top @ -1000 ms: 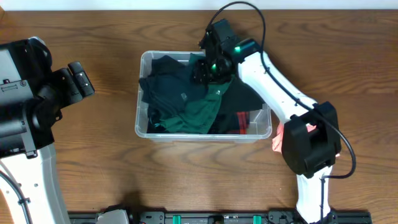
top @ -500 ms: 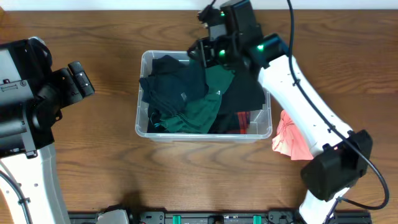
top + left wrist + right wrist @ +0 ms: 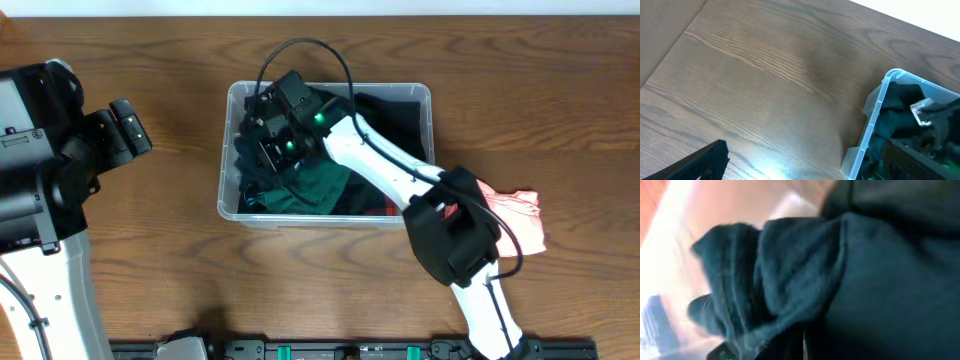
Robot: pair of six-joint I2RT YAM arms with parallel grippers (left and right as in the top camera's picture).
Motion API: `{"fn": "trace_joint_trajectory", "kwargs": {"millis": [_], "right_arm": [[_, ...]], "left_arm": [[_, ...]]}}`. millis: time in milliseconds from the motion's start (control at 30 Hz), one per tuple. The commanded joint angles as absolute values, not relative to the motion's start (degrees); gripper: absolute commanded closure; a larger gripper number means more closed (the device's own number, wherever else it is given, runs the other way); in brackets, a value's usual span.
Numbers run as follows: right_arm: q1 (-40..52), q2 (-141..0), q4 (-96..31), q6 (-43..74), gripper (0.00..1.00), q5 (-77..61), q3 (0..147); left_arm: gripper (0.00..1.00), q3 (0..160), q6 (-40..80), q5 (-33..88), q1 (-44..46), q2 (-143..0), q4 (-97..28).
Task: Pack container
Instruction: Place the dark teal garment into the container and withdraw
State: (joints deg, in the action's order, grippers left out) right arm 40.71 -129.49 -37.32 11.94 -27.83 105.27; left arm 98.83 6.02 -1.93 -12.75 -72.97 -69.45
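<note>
The wooden table (image 3: 150,60) holds the clear container (image 3: 330,218) at its middle, full of dark blue and green garments (image 3: 325,185); a pink cloth (image 3: 520,215) lies just right of it. The right gripper (image 3: 268,145) is down among the garments, jaws together; the left gripper (image 3: 128,128) hangs well left, jaws wide apart.

Overhead view looks straight down on the whole table (image 3: 320,290), container (image 3: 228,150) at centre. The left wrist view sits well back, angled down across bare wood, catching that same container's corner (image 3: 875,120). The right wrist view is pressed close against dark cloth (image 3: 865,280) and blurred.
</note>
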Motion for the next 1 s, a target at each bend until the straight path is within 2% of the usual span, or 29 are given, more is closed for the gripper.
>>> {"fn": "trace_joint_trajectory", "kwargs": {"millis": [0, 133, 167, 267, 367, 600, 800, 967], "right_arm": [[39.4, -131.3, -39.9, 10.4, 0.93, -21.9, 105.2], [37.7, -128.0, -41.0, 8.7, 0.84, -24.6, 105.9], [37.3, -126.6, -41.0, 7.4, 0.79, -27.0, 106.1], [35.2, -120.0, -40.9, 6.8, 0.51, -32.6, 106.3], [32.6, -112.8, -40.9, 6.8, 0.37, -32.4, 106.3], [17.2, -98.8, -47.1, 9.6, 0.28, -31.9, 106.3], [-5.4, -95.4, -60.7, 10.2, 0.22, -33.1, 106.3], [-23.3, -97.6, -75.1, 6.3, 0.22, -32.4, 106.0]], "left_arm": [[0.02, 98.8, 6.3, -2.6, -13.1, -73.0, -69.6], [0.02, 98.8, 6.3, -2.6, -13.1, -73.0, -69.6], [0.02, 98.8, 6.3, -2.6, -13.1, -73.0, -69.6], [0.02, 98.8, 6.3, -2.6, -13.1, -73.0, -69.6], [0.02, 98.8, 6.3, -2.6, -13.1, -73.0, -69.6], [0.02, 98.8, 6.3, -2.6, -13.1, -73.0, -69.6], [0.02, 98.8, 6.3, -2.6, -13.1, -73.0, -69.6], [0.02, 98.8, 6.3, -2.6, -13.1, -73.0, -69.6]]}}
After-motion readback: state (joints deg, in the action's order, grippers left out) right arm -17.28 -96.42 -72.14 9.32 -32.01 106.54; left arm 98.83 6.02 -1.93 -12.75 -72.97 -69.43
